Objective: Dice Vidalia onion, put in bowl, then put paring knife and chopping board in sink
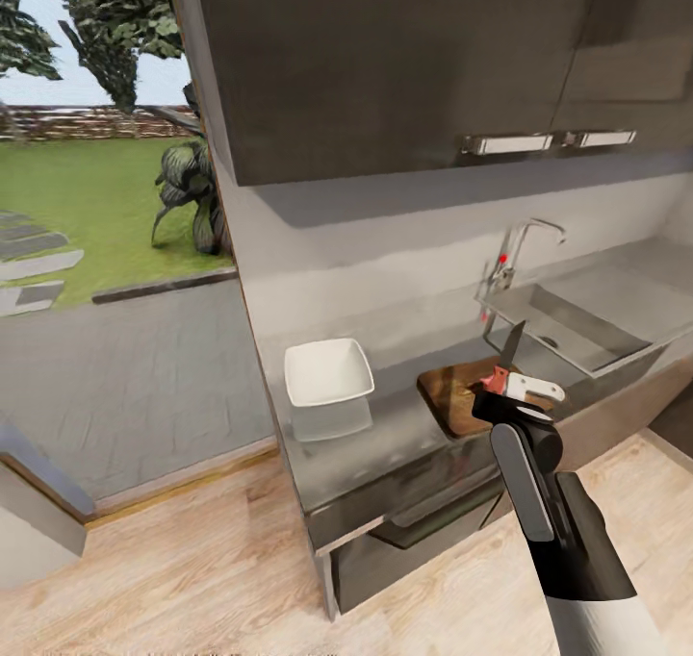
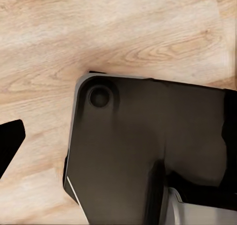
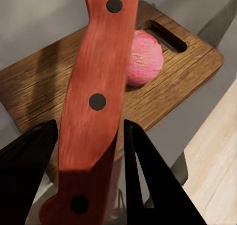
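The small pinkish-red round Vidalia onion (image 3: 144, 58) sits whole on the dark brown wooden chopping board (image 3: 44, 86), close to the end with the cut-out handle slot. In the head view the board (image 1: 448, 396) lies at the front edge of the long grey glossy desk (image 1: 404, 425), between the shallow white squarish bowl (image 1: 328, 371) toward the desk's left end and the grey steel sink (image 1: 568, 324) with its chrome tap on the right.

The slim paring knife (image 3: 94, 101) with the orange-red riveted handle is clamped in the right tool (image 3: 91, 156): its two black fingers stand on either side of the handle, with a narrow gap visible at the right finger. In the head view the right tool (image 1: 505, 391) hovers over the board's sink-side half and the dark blade (image 1: 509, 345) points up and away toward the wall.

In the right wrist view the onion lies just beyond the handle and slightly to one side of its long axis, below the knife rather than touching it. Dicing likely calls for tipping the blade down onto the onion.

The right arm is the nearer one. The left wrist view looks down on pale wood flooring and a dark part of the robot; whether the left tool is open I cannot tell.
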